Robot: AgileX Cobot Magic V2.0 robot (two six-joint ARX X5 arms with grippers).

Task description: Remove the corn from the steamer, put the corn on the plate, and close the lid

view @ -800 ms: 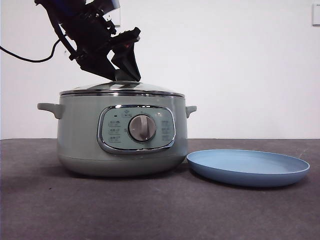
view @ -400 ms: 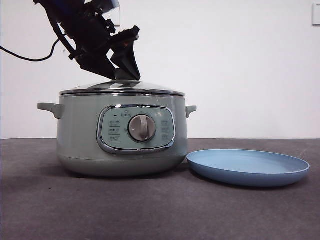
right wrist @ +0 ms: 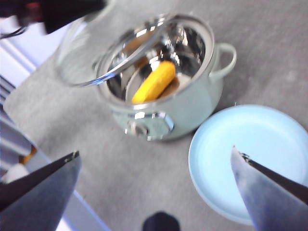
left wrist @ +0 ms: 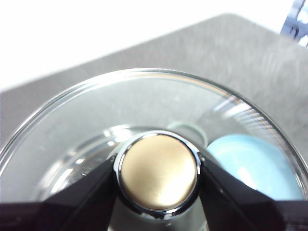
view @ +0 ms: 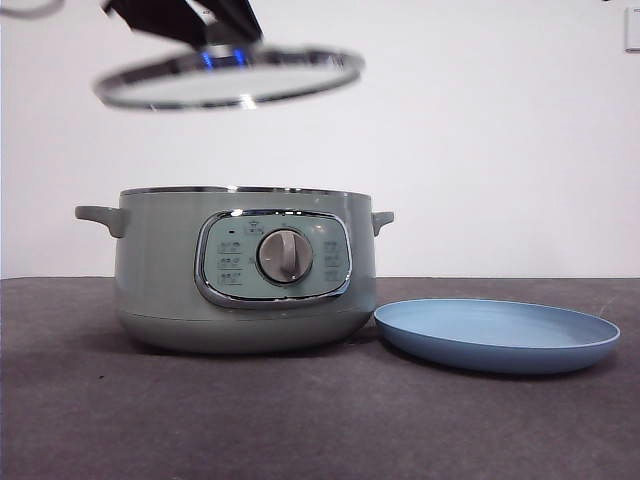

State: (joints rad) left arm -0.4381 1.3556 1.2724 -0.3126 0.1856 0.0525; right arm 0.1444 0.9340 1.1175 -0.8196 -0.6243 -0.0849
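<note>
The corn [right wrist: 155,82] is a smooth yellow-orange cob, tapered at one end, lying slantwise on the shiny metal floor inside the steamer [view: 245,270]. The steamer is a round sage-green pot with stubby side handles and a chrome-framed panel with a silver dial; it stands uncovered on the dark grey worktop, toward the left side as the front view shows it. Just beside it, toward the right edge, lies the shallow light-blue plate [view: 497,335], bare.

The lid [view: 230,78], clear glass with a chrome rim, hangs in the air above the steamer, tilted slightly, well clear of the pot's rim. The left gripper [left wrist: 158,173] comes down from above and pinches the lid's round knob [left wrist: 159,172], one black jaw pressed against each side of it.

The right gripper [right wrist: 156,168] hovers high over the near part of the worktop, its jaws spread wide, holding and touching nothing.
</note>
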